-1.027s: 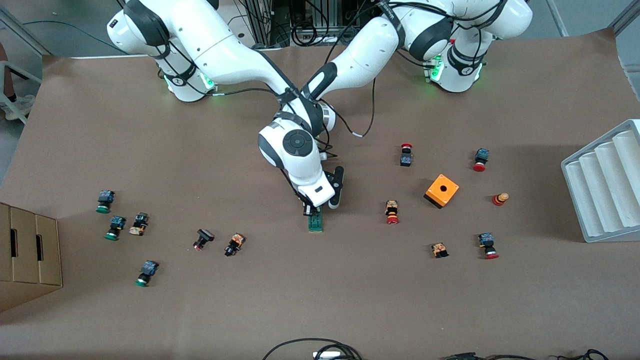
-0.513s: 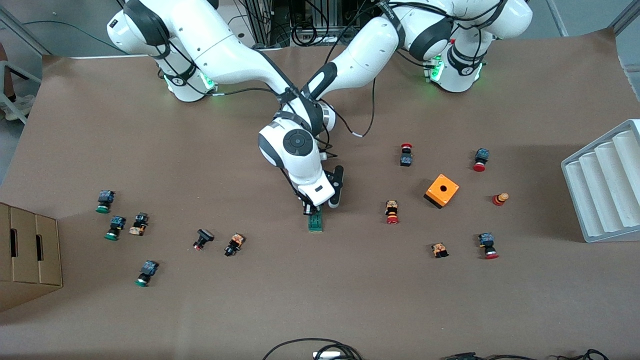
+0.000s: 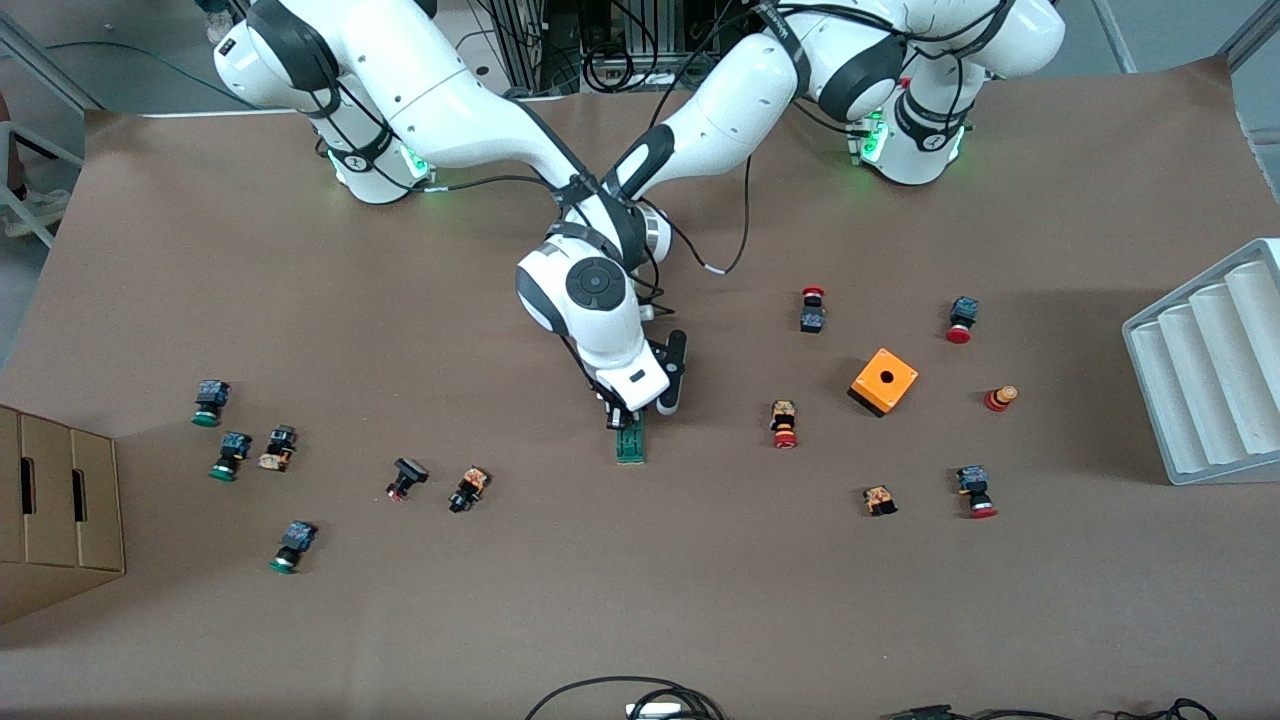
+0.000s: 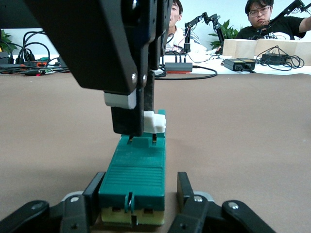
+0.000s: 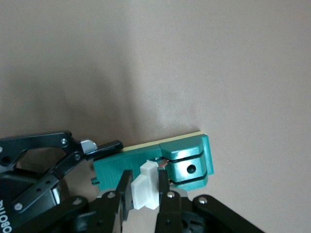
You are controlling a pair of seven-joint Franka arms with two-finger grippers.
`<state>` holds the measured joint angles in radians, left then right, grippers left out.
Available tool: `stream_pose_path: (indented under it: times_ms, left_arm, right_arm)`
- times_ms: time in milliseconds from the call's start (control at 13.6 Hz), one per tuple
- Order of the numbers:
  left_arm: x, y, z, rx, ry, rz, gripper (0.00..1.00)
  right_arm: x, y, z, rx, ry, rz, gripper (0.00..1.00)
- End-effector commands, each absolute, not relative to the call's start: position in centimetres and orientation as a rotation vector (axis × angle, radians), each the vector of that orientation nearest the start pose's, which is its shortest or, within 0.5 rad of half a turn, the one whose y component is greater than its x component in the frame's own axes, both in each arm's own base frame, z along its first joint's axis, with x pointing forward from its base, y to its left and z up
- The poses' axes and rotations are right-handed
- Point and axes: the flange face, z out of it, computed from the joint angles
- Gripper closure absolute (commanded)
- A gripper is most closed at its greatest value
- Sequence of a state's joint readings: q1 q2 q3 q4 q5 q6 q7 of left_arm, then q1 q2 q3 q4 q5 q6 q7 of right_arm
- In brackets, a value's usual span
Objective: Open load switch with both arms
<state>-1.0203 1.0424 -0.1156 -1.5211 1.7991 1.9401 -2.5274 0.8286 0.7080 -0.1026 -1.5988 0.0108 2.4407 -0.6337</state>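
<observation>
Two black two-finger tools work the narrow green load switch (image 3: 630, 442) mid-tabletop: left tool (image 4: 136, 191) is part open around its body, while right tool (image 5: 144, 190), pinching the white piece (image 5: 146, 189), can pull.

green load switch (image 3: 630, 443) with white tab, black fingers (image 5: 125, 187), plain brown surface (image 3: 640, 600), bright orange box (image 3: 884, 381), white arms

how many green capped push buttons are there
3, all toward the right arm's end, by the cardboard box: the farthest button, the middle button, and the nearest button to the front camera. Others may be hidden.
</observation>
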Motion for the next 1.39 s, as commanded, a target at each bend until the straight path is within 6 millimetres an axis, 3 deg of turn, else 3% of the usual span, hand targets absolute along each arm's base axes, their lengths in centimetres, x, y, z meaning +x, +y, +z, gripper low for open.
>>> stream_pose_path:
  times_ms: [0, 1320]
  left_arm:
    - [32.8, -56.5, 1.8, -2.506, -0.085, -1.78, 0.34]
    - [32.8, -56.5, 1.8, -2.506, -0.085, -1.78, 0.34]
  right_arm:
    - [51.4, 47.1, 21.7, -2.451, -2.058, -0.185, 0.74]
    - [51.1, 47.0, 20.5, -2.444, -2.082, -0.196, 0.78]
